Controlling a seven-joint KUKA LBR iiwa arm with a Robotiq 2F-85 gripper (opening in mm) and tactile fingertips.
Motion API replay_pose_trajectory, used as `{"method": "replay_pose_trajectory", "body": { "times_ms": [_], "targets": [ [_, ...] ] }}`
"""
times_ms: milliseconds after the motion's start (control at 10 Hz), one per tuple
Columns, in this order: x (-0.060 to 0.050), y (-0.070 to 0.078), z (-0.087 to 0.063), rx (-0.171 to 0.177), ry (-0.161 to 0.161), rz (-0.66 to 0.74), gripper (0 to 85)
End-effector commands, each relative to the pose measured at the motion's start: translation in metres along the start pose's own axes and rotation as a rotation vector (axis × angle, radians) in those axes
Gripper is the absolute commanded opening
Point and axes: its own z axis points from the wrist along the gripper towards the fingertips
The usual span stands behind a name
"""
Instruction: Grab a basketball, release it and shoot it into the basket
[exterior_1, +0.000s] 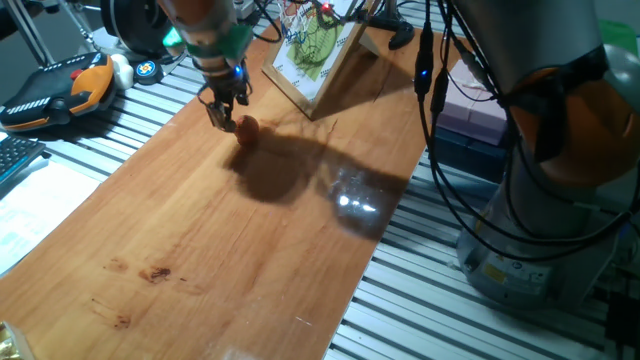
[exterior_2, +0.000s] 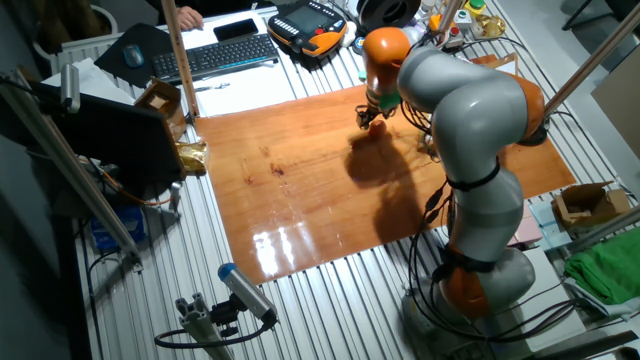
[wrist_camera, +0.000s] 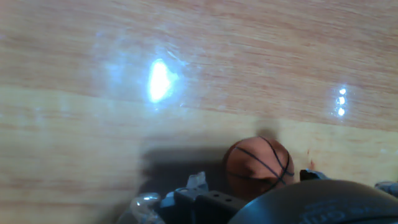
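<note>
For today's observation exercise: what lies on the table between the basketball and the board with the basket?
Nothing: between the basketball and the basket board, one fixed view shows only bare wood in shadow.

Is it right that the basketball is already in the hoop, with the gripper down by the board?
No. The basketball lies on the wooden table, beside the gripper, not in the basket. The one fixed view shows it; the gripper is indeed near the board.

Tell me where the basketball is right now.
In one fixed view the basketball lies on the wooden table, just beside the pincer, with the basket's board behind and to its right.
</note>
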Motion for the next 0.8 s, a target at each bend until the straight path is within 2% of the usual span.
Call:
{"method": "replay_pose_trajectory", "body": {
  "times_ms": [0,200,400,700],
  "targets": [
    [0.0,-0.002,0.01,0.01,-0.014,-0.003,76.7],
    [0.001,-0.007,0.023,-0.006,-0.028,-0.01,80.0],
    [0.002,-0.01,0.029,-0.014,-0.036,-0.012,80.7],
    [0.002,-0.01,0.039,-0.011,-0.053,-0.02,80.7]
  ]
}}
